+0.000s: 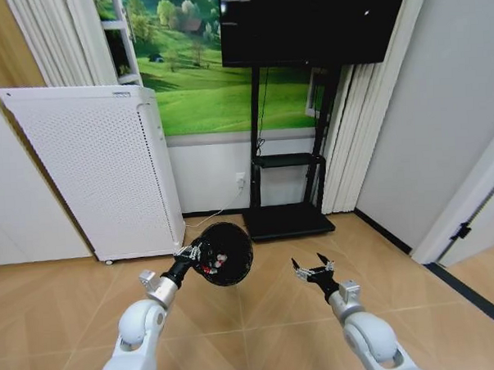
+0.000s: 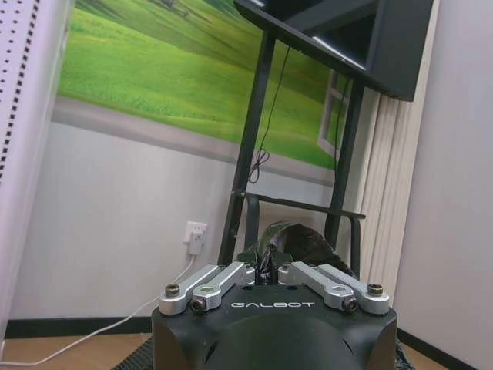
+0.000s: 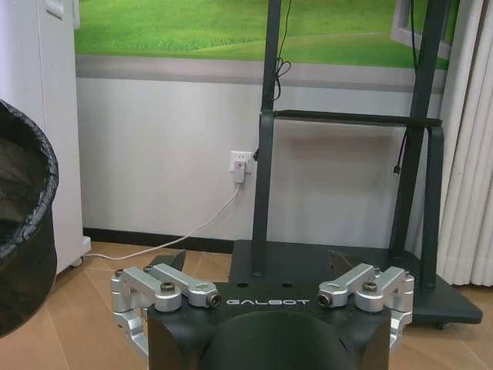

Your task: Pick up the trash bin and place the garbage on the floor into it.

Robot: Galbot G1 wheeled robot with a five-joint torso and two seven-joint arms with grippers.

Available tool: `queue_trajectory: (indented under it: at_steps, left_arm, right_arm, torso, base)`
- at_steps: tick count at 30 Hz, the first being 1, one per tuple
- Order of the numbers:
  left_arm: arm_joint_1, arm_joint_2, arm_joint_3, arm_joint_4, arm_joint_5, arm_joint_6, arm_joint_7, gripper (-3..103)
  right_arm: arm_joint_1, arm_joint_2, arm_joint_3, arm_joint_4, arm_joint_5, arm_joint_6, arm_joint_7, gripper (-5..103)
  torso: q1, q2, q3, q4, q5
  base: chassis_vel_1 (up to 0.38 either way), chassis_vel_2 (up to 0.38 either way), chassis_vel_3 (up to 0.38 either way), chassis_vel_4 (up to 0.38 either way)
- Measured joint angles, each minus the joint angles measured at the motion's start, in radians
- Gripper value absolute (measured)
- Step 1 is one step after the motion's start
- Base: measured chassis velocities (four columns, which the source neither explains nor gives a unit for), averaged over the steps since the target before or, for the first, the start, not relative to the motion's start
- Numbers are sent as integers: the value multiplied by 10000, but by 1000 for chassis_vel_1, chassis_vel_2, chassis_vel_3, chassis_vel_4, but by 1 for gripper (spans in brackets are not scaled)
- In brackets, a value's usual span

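Note:
My left gripper (image 1: 190,255) is shut on the rim of the trash bin (image 1: 225,253) and holds it off the floor (image 1: 269,315), tilted with its mouth facing me. Small red-and-white pieces of garbage (image 1: 220,258) lie inside it. In the left wrist view the left gripper (image 2: 266,270) pinches the crumpled black bag liner (image 2: 289,240). My right gripper (image 1: 313,269) hangs open and empty to the right of the bin, apart from it. The right wrist view shows the right gripper (image 3: 260,262) with its fingers spread wide and the bin's side (image 3: 23,231) at the edge.
A white perforated cabinet (image 1: 99,171) stands at the back left. A black TV stand (image 1: 285,220) with a screen (image 1: 305,23) is straight ahead, and a white cable (image 3: 192,227) runs to a wall socket. A dark floor strip (image 1: 473,294) runs along the right by a door.

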Motion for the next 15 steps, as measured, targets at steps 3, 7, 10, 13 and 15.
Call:
queue_trajectory:
  at_steps: [3,7,10,13,15]
  left_arm:
    - [104,-127,-37,29,94,-6,-20,7]
    - [366,-320,-35,54,177,-54,-85,7]
    - [1371,-862,218,-177,-70,-299,-1087,7]
    - [1971,-1023,264,-283,-235,-578,-1830,7]
    - [2230,-1090,174,-305,-238,-687,-2017,7]
  right_arm:
    - [-29,53,-21,-56,24,38,-32,100]
    - [-81,102,-32,-131,-18,64,-87,100]
    - [-127,76,-93,-283,-142,116,-190,100]
    - [-73,11,-115,-333,-156,116,-236,100]
    - [-32,-28,-118,-351,-156,111,-244,100]
  torso:
    - [0,0,0,-3,1]
    - [0,1,0,-6,4]
    - [1,1,0,-4,1]
    - [0,2,0,-4,2]
    - [0,2,0,-3,0]
  base:
    - [34,17,-20,-23]
    - [-61,-40,48,29]
    - [-37,-25,20,14]
    - [0,0,0,0]
    - [0,0,0,0]
